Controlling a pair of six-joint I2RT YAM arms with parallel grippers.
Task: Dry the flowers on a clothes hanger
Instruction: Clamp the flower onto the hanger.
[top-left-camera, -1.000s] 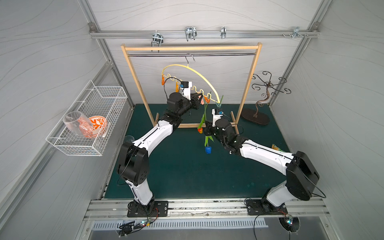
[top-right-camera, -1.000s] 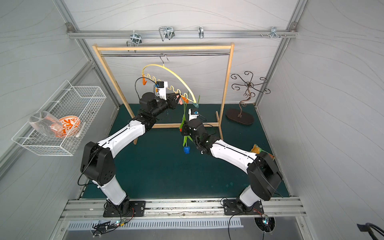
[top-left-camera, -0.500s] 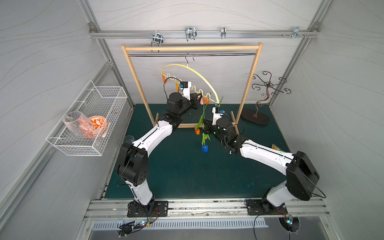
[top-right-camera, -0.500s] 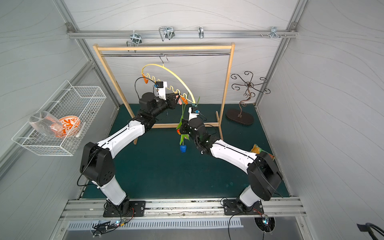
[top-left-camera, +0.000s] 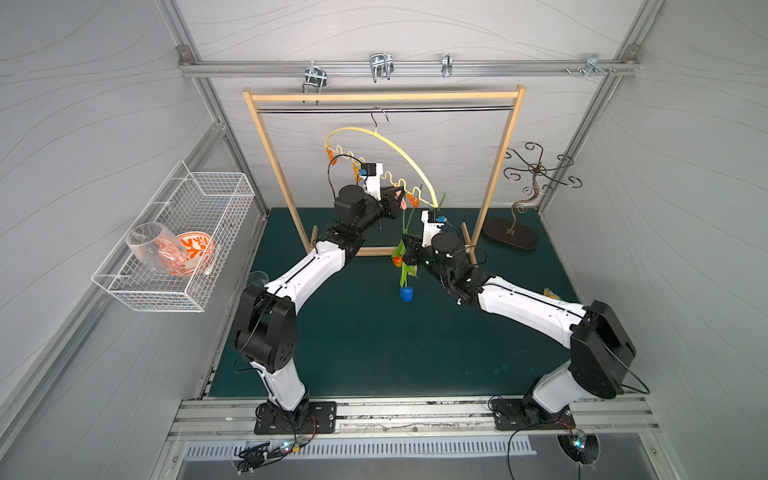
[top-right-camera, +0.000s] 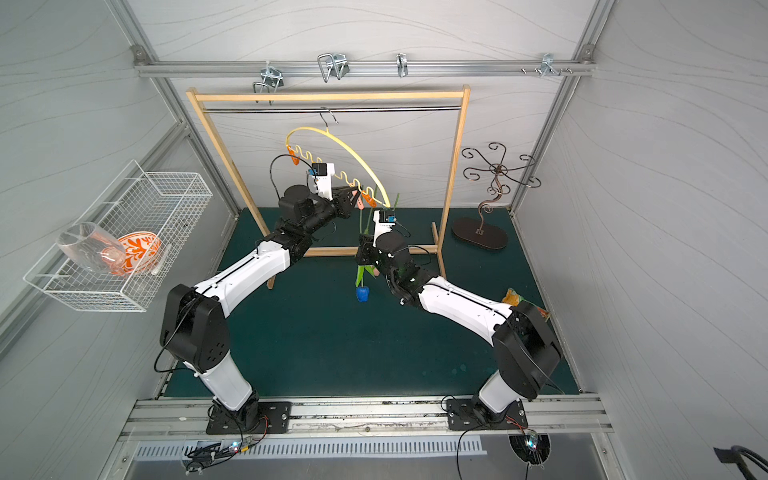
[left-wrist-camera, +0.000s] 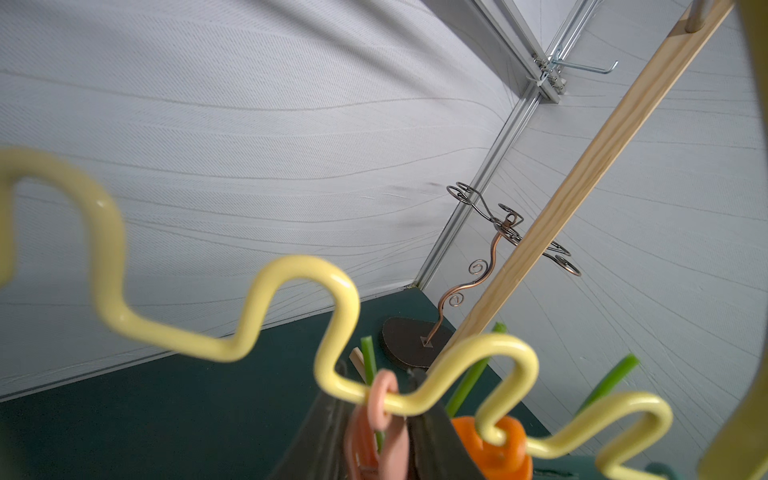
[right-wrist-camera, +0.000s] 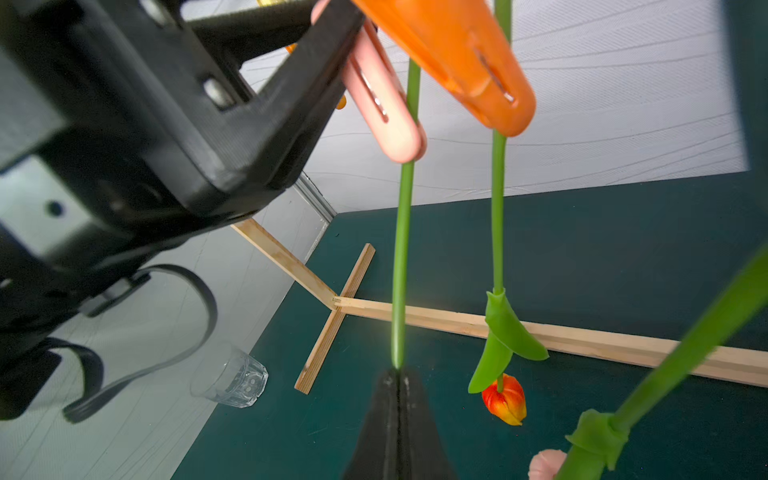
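Observation:
The pale yellow clothes hanger (top-left-camera: 399, 147) hangs by its hook from the rack's rail in both top views. My left gripper (left-wrist-camera: 376, 432) is shut on the pink clip (left-wrist-camera: 386, 399) on the hanger's wavy bar (left-wrist-camera: 291, 270). My right gripper (right-wrist-camera: 398, 374) is shut on the green stem (right-wrist-camera: 401, 257) of the blue flower (top-left-camera: 407, 294), whose head hangs below it. That stem runs up beside the pink clip (right-wrist-camera: 386, 112); whether it sits inside the clip I cannot tell. The orange clip (right-wrist-camera: 457, 62) holds the orange flower (right-wrist-camera: 504, 399). A pale pink flower (right-wrist-camera: 546, 463) hangs on a third stem.
The wooden rack frame (top-left-camera: 496, 174) stands around the hanger, its foot bars on the green mat (top-left-camera: 374, 353). A dark curly hook stand (top-left-camera: 523, 208) is at the back right. On the left wall a wire basket (top-left-camera: 178, 232) holds a glass and an orange bowl. A small glass (right-wrist-camera: 228, 376) stands by the mat's left edge.
My right gripper has carried the blue flower a little to the left, bringing its stem up against the pink clip. The left gripper has stayed on that clip.

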